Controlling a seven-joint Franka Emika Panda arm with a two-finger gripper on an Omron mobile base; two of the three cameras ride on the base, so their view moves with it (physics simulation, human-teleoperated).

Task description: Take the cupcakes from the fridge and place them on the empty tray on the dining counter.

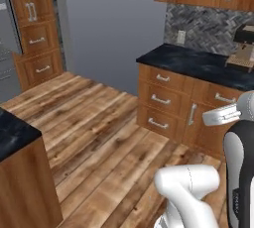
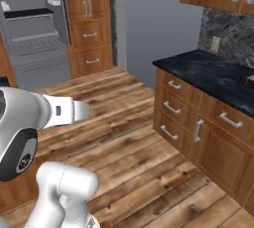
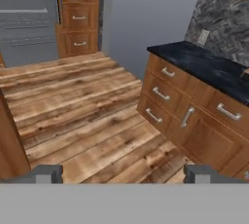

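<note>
While the base sits out on the wooden floor (image 3: 82, 116), the hand (image 3: 124, 174) points ahead with its two dark fingertips (image 3: 46, 173) spread wide and nothing between them. Off past the floor stands the fridge (image 2: 34, 33), its door swung open, black inner shelves and white door bins showing, right beside the tall wooden cabinet (image 2: 89, 24). Are the cupcakes on those shelves? Too far and too small to tell from here, so they can't be placed yet. To the right of the fridge, beyond a stretch of grey wall, the wall counter (image 3: 209, 67) runs along with its drawers below.

So this looks like the approach leg, with the fetch not yet begun. Done well, the base would roll in square to the open fridge, keeping wide of the wall counter's corner, and stop near enough for the shelves to be readable before the arm reaches. Spread fingers suit that; no need to close early.
</note>
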